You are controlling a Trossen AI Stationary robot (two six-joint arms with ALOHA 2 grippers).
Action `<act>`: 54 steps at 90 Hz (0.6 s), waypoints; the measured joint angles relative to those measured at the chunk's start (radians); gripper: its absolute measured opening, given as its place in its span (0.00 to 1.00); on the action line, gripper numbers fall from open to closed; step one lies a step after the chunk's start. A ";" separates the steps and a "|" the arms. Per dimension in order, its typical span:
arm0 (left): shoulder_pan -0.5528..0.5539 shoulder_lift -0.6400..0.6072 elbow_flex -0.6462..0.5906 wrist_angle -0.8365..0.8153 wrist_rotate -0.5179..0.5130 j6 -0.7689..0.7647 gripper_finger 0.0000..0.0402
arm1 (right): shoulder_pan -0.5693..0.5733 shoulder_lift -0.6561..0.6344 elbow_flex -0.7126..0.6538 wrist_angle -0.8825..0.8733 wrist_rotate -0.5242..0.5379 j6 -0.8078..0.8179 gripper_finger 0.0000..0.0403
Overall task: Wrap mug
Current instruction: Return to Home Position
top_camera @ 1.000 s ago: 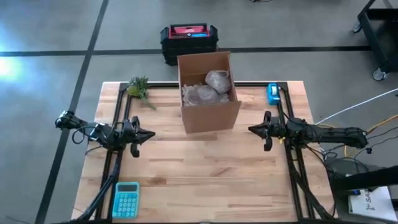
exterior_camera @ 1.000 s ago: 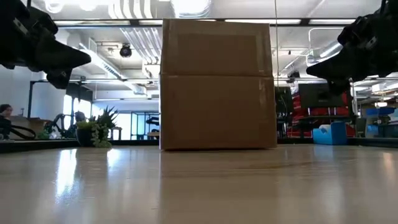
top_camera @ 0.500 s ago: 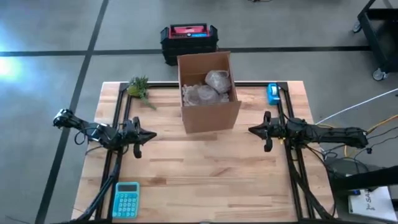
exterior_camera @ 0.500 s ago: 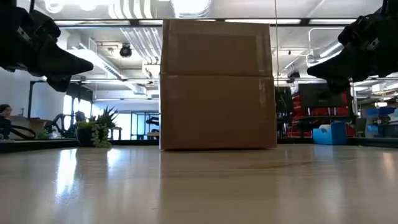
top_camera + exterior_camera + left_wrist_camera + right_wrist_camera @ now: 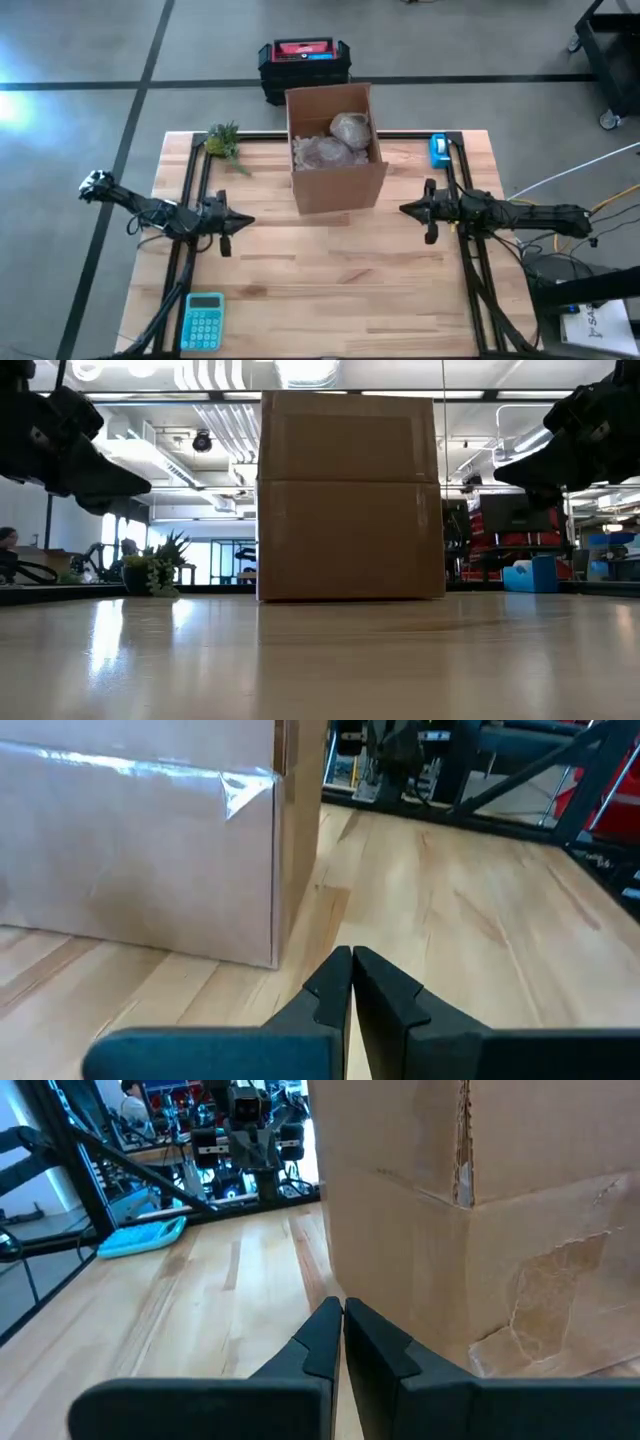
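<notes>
An open cardboard box (image 5: 338, 185) stands on its base at the far middle of the wooden table. Inside it lie clear wrapped bundles (image 5: 335, 143). No bare mug shows in any view. My left gripper (image 5: 250, 221) hovers shut above the table to the left of the box, pointing right, past the box's near corner (image 5: 275, 870). My right gripper (image 5: 402, 209) hovers shut to the right of the box, pointing left, with the box's side wall (image 5: 480, 1220) close beside it. Neither holds anything.
A small green plant (image 5: 224, 140) sits at the far left corner. A teal calculator (image 5: 204, 320) lies at the near left. A blue tape dispenser (image 5: 439, 150) is at the far right. A red and black case (image 5: 304, 62) stands on the floor beyond the table.
My left gripper has gone down a little and slightly toward the table's near edge, staying shut.
</notes>
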 joint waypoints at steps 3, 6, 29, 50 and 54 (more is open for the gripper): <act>0.000 0.008 0.000 0.000 0.000 0.000 0.00 | 0.000 0.000 0.000 0.000 0.000 0.000 0.01; 0.000 0.014 0.000 0.000 0.000 0.000 0.00 | 0.000 0.000 0.000 0.000 0.000 0.000 0.01; 0.000 0.060 0.000 0.000 0.000 0.000 0.00 | 0.000 0.000 0.000 0.000 0.000 0.000 0.01; 0.000 0.093 0.000 0.001 0.000 0.000 0.00 | 0.000 0.000 0.000 0.000 0.000 0.000 0.01; 0.000 0.099 0.000 0.001 0.000 0.000 0.00 | 0.000 0.000 0.000 0.000 0.000 0.000 0.01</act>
